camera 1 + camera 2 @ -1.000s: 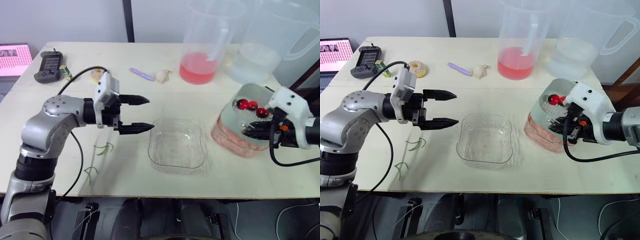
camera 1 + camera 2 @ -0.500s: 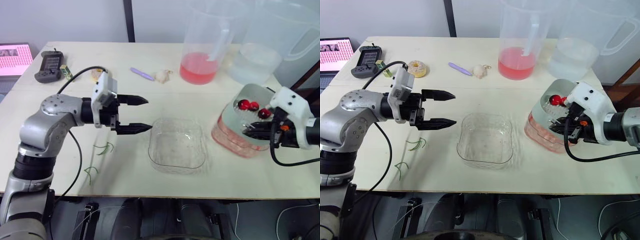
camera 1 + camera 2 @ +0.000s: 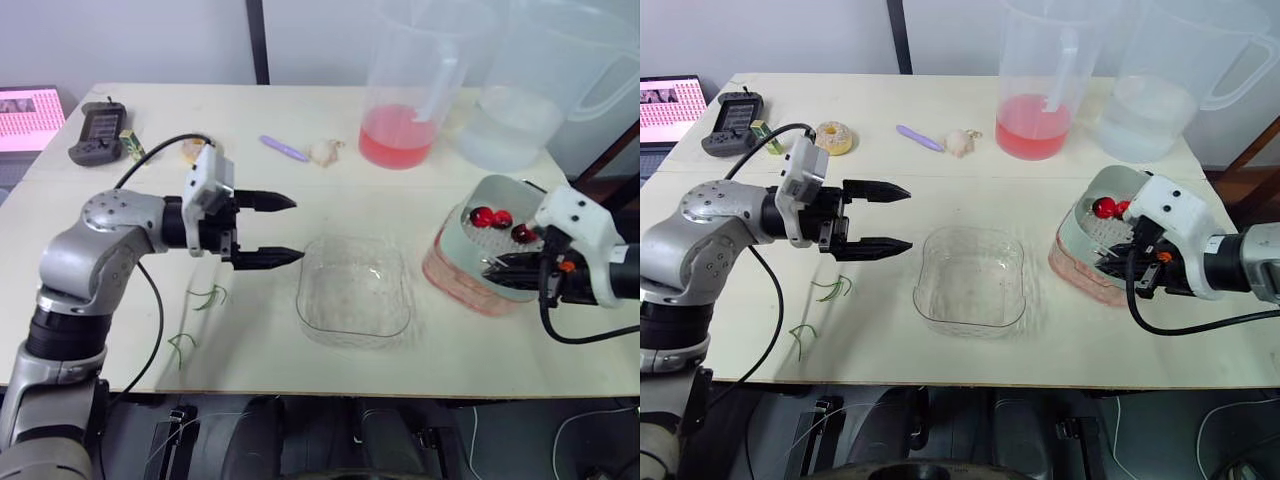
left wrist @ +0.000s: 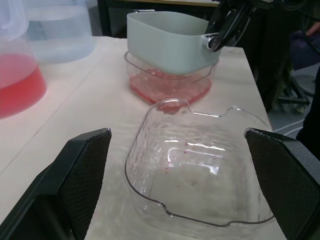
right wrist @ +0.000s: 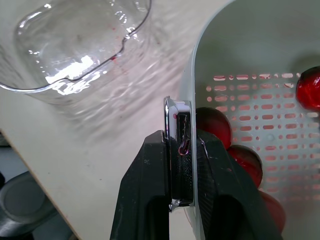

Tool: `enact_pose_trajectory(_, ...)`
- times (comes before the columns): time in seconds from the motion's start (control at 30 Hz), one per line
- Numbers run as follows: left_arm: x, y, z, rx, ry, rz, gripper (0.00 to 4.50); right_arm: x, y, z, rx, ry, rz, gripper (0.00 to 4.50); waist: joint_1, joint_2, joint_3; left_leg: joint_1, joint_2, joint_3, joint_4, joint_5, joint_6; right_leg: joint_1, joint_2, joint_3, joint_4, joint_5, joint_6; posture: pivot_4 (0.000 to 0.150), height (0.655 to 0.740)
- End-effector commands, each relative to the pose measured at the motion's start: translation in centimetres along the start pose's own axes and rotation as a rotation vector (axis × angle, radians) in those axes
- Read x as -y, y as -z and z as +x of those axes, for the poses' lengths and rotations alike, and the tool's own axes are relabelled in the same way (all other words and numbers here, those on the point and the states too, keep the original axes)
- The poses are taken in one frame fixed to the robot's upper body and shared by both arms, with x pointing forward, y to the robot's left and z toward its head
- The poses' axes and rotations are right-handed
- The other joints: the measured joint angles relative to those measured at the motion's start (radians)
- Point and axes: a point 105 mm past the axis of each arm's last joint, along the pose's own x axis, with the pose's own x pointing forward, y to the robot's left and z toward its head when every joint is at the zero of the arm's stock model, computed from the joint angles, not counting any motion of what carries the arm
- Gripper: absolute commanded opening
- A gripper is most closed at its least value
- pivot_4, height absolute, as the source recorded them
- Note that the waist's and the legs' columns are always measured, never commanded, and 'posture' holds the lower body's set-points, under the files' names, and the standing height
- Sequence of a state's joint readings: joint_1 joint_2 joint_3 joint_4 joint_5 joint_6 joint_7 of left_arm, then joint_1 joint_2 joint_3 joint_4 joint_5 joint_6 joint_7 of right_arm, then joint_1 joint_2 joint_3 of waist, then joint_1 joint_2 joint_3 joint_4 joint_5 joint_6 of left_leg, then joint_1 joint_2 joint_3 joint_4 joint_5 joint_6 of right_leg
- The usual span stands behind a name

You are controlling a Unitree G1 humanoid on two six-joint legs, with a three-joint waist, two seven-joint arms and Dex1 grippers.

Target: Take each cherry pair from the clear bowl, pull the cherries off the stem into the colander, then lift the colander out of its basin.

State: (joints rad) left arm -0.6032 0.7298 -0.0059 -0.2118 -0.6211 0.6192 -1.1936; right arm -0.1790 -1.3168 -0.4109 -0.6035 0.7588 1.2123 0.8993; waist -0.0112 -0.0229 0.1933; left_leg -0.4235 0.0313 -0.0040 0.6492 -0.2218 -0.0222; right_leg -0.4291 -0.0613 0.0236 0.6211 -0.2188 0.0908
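**Progress.** Clear bowl [image 3: 355, 295]: empty, with only red specks on its floor, so the pulling stage looks done. Loose green stems [image 3: 205, 297] lie on the table below the left gripper. What remains, by my judgement, is the last step, getting the colander free of the basin. That lift appears under way but not finished.

**Right gripper** [image 5: 181, 145]: fingers pressed together on the colander's near wall, one finger outside and one inside, with the rim between them.

**Colander** [image 4: 165, 45]: pale grey-green plastic, rounded-square, with a slotted floor. It sits tilted and high in the basin, its lower part within the basin's rim as far as can be told.

**Cherries** [image 3: 483, 216]: several, dark glossy red, loose on the colander floor. The nearest are just beside the inner finger, the others further in.

**Basin** [image 3: 447, 278]: clear and pink-stained, directly under the colander and beneath the right gripper's fingertips.

**Left gripper** [image 3: 298, 228]: fingers spread wide and holding nothing. It hovers with the clear bowl just beyond its fingertips, and the colander lies well beyond that.
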Motion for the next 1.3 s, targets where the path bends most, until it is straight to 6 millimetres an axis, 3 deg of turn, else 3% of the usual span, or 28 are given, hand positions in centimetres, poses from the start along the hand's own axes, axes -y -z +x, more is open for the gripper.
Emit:
enact_pose_trajectory(0.03, 0.0, -0.9, -0.4, 0.007, -0.012, 0.043, 4.5, 0.5, -1.3, -0.8, 0.041, 0.046, -0.058, 0.2, 0.0, 0.0, 0.0, 0.0, 0.0, 0.0, 0.0, 0.0, 0.0, 0.0, 0.0, 0.0, 0.0, 0.0, 0.0, 0.15, 0.7321)
enact_pose_trajectory(0.33, 0.0, -0.7, -0.9, -0.001, -0.054, 0.045, 4.5, 0.6, -4.8, -0.7, 0.1, -0.032, -0.217, 0.2, -0.006, 0.0, 0.0, 0.0, 0.0, 0.001, 0.0, 0.0, 0.0, -0.001, 0.0, 0.0, 0.0, 0.0, 0.0, 0.15, 0.7321)
enact_pose_trajectory(0.7, 1.0, 0.0, -2.2, -0.02, -0.161, 0.039, 4.5, 2.1, -10.5, 6.1, 0.146, -0.19, -0.457, 0.2, -0.005, 0.001, 0.0, -0.002, 0.0, 0.002, -0.001, 0.0, 0.0, -0.005, 0.0, 0.001, 0.001, 0.001, 0.0, 0.15, 0.7321)
enact_pose_trajectory(0.9, 1.9, 0.2, -3.0, -0.039, -0.227, 0.029, 4.5, 2.8, -10.3, 10.6, 0.089, -0.287, -0.536, 0.2, -0.004, 0.001, 0.0, -0.003, 0.0, 0.001, 0.0, 0.0, 0.0, -0.005, 0.0, 0.001, 0.004, 0.0, 0.0, 0.15, 0.7321)
enact_pose_trajectory(1.27, 2.7, 0.1, -4.0, -0.062, -0.288, 0.023, 4.5, 4.4, -8.6, 14.8, 0.026, -0.326, -0.548, 0.2, -0.007, 0.001, 0.001, -0.001, 0.0, 0.001, 0.0, 0.0, 0.0, -0.006, 0.001, 0.001, 0.008, 0.0, 0.0, 0.15, 0.7321)
enact_pose_trajectory(1.3, 2.6, 0.2, -4.1, -0.065, -0.293, 0.013, 4.5, 4.4, -8.8, 14.9, 0.03, -0.326, -0.548, 0.7, -0.009, 0.001, 0.001, -0.001, 0.0, 0.001, 0.001, 0.0, 0.0, -0.005, 0.001, 0.001, 0.009, 0.0, 0.0, 0.15, 0.7321)
